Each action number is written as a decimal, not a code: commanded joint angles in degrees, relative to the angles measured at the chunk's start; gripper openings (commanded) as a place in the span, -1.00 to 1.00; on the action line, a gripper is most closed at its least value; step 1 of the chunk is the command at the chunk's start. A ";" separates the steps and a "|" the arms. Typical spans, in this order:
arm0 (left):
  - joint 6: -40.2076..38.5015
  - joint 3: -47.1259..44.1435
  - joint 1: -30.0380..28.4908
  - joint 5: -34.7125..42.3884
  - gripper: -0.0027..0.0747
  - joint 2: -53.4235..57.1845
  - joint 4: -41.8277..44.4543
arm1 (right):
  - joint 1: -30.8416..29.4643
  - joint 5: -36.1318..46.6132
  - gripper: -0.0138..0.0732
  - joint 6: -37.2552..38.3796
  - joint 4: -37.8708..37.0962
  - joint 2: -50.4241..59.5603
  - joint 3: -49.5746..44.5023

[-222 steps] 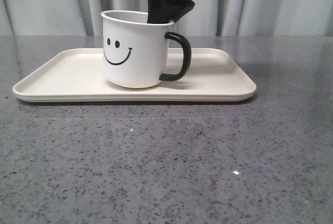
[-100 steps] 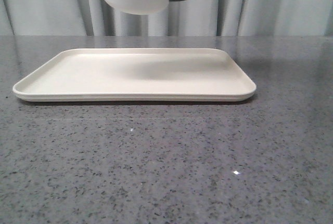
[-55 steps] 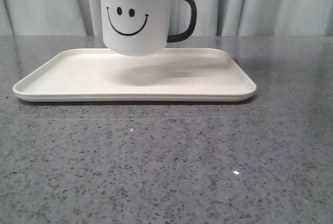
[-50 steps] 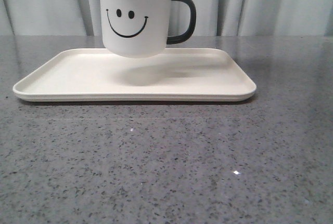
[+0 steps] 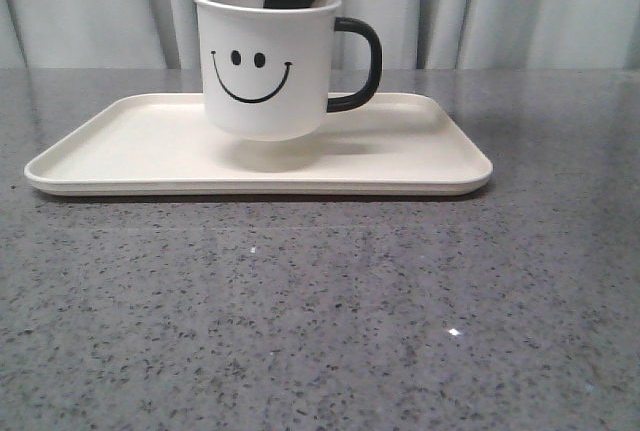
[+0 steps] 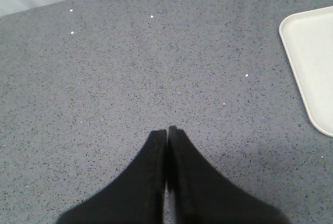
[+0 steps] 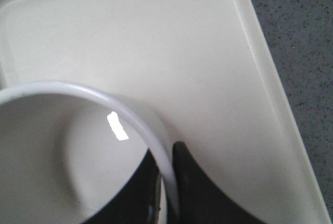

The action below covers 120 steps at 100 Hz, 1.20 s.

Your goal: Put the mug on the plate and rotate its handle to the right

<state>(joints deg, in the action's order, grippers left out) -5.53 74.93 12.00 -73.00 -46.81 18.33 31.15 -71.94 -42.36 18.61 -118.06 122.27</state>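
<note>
Gripping mug [image 5: 266, 63] rim above plate [image 5: 120, 146], right fingers [image 7: 195, 193]; left fingers [image 6: 179, 182] together, wrist-view only.

A grey speckled stone-look tabletop [image 5: 320, 311] fills the lower three quarters of the front view, its polished surface catching small bright glints of light at about 5 o'clock and near the centre. Behind its far edge, from 9 o'clock across to 3 o'clock, hangs a pale grey-white curtain [image 5: 560, 6] in soft vertical folds, evenly lit. The left wrist view shows the same dark flecked surface with scattered white specks, and a strip of the curtain at its 11 o'clock corner
</note>
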 commanded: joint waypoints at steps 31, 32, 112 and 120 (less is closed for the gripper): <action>-0.71 1.18 -0.17 2.18 -0.98 0.14 0.70 | 0.03 -4.60 -0.95 -0.80 1.56 2.82 1.19; -0.71 1.18 -0.17 2.18 -0.98 0.14 0.70 | 0.03 -4.60 -0.95 -0.80 1.56 2.77 1.18; -0.71 1.18 -0.17 1.32 -0.98 0.14 0.70 | 0.03 -4.60 -0.95 -0.75 1.85 0.67 1.13; -0.71 1.18 -0.17 1.32 -0.98 0.14 0.70 | 0.03 -4.60 -0.95 -0.67 1.85 0.61 1.13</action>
<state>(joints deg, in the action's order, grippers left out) -5.53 74.93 12.00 -73.05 -46.81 18.33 31.15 -71.65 -42.36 18.65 -120.93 121.90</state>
